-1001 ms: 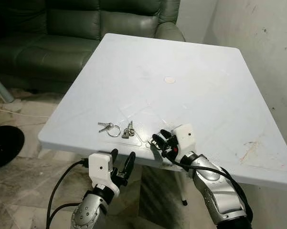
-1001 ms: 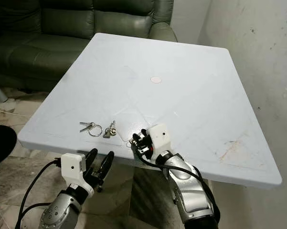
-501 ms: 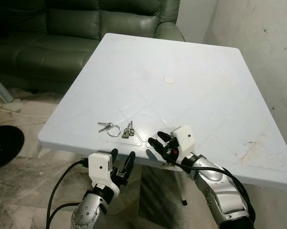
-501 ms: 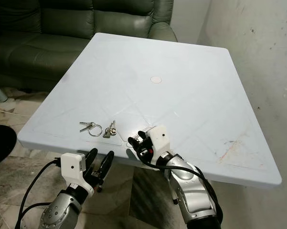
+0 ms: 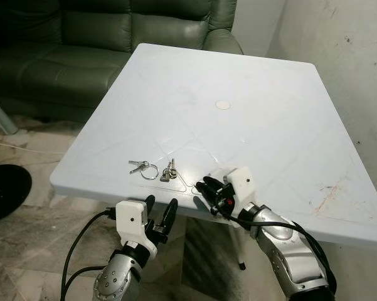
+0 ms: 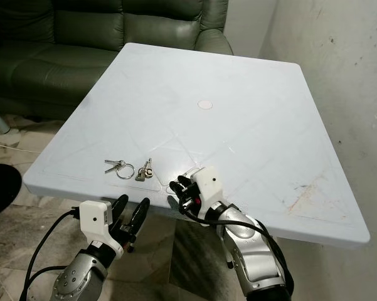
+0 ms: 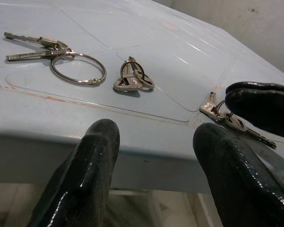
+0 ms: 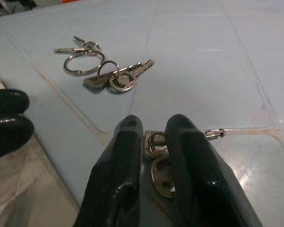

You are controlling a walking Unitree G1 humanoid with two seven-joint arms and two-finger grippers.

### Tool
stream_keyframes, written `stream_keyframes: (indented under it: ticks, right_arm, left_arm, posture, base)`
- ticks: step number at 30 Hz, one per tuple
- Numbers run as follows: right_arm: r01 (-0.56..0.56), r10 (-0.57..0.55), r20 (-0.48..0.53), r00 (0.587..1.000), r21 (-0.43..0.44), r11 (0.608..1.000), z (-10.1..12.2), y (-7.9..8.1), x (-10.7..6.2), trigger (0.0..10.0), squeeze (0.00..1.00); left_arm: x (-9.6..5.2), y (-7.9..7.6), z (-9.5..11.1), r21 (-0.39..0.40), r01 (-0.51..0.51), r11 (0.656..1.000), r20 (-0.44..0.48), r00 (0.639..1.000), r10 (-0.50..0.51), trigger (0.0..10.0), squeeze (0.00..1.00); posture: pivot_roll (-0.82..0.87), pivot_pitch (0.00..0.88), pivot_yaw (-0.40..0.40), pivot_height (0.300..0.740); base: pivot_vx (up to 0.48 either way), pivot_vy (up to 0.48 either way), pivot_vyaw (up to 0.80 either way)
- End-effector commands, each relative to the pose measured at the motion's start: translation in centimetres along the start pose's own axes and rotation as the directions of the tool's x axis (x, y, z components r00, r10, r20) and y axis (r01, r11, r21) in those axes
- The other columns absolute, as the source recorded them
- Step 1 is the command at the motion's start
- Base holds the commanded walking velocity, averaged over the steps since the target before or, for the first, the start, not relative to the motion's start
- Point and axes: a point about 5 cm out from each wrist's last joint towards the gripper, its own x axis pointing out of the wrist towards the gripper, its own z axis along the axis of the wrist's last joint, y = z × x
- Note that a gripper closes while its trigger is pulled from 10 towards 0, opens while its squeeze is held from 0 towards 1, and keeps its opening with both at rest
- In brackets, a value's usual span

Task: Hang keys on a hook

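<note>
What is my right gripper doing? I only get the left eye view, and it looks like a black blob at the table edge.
Observer: The right wrist view shows the right gripper open over a key bunch, its ring between the fingers.
Operator: Is the bunch lifted?
Observer: No. In the left wrist view one of its keys lies flat on the table.
Operator: And the big ring?
Observer: The big ring holds two long keys and lies apart from the gripper.
</note>
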Motion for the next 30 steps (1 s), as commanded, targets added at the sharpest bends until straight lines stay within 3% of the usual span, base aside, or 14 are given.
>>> stream_keyframes:
  ticks: [1,23,24,25,30]
  right_arm:
    - [0.002,-0.002,-0.007,1.0,-0.007,1.0,-0.15,0.14,-0.14,10.0,0.0]
    - [0.03,-0.03,-0.016,0.999,-0.022,0.999,-0.36,0.01,0.13,10.0,0.0]
    - [0.029,-0.029,-0.013,0.999,-0.007,1.0,-0.37,0.01,0.12,10.0,0.73]
    - [0.027,-0.027,-0.012,1.0,0.012,1.0,-0.42,0.01,0.1,10.0,1.0]
    - [0.026,-0.026,-0.021,0.999,0.012,1.0,-0.53,0.01,0.01,10.0,1.0]
  left_arm:
    - [-0.03,0.09,-0.27,-0.014,-0.022,1.0,-0.015,1.0,0.021,10.0,0.0]
    - [-0.01,0.01,-0.17,-0.026,-0.024,0.999,-0.01,1.0,0.024,10.0,0.0]
    - [-0.01,-0.01,-0.17,-0.027,-0.023,0.999,-0.01,1.0,0.023,10.0,0.0]
    - [0.0,-0.03,-0.17,-0.027,-0.023,0.999,-0.01,1.0,0.023,10.0,0.0]
    - [-0.04,-0.07,-0.24,-0.029,-0.023,0.999,-0.012,1.0,0.022,10.0,0.0]
  posture:
    - [0.08,0.177,-0.083,0.74]
    - [0.09,0.182,-0.085,0.74]
    - [0.09,0.182,-0.085,0.74]
    - [0.09,0.182,-0.085,0.74]
    - [0.09,0.18,-0.085,0.74]
  base:
    - [0.0,0.0,0.0]
    - [0.0,0.0,0.0]
    - [0.0,0.0,0.0]
    - [0.0,0.0,0.0]
    - [0.0,0.0,0.0]
